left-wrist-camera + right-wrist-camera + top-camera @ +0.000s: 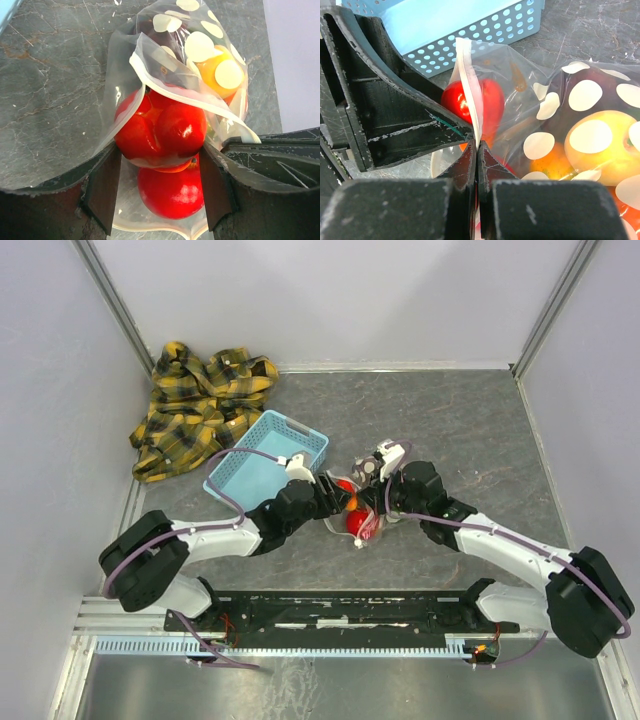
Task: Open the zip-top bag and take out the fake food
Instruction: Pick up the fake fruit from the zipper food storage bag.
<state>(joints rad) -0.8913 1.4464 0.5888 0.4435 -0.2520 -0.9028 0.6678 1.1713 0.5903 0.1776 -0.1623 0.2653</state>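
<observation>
The zip-top bag (366,508) lies mid-table between both arms, clear with white dots (199,46), its mouth agape. My left gripper (160,147) reaches into the mouth, and its two pads press the sides of a glossy red fruit (161,127). Under that fruit sits another red one (172,192), and a yellow-orange one (220,75) lies deeper in. My right gripper (477,145) is shut on the white zip strip (469,85) and holds that edge up. Through the plastic I see a yellow fruit (605,145) and a dark maroon one (600,80).
A light blue slotted basket (262,458) stands just left of the bag, close behind my left gripper (338,502). A crumpled yellow plaid shirt (195,405) lies at the back left. Grey walls enclose the table on three sides.
</observation>
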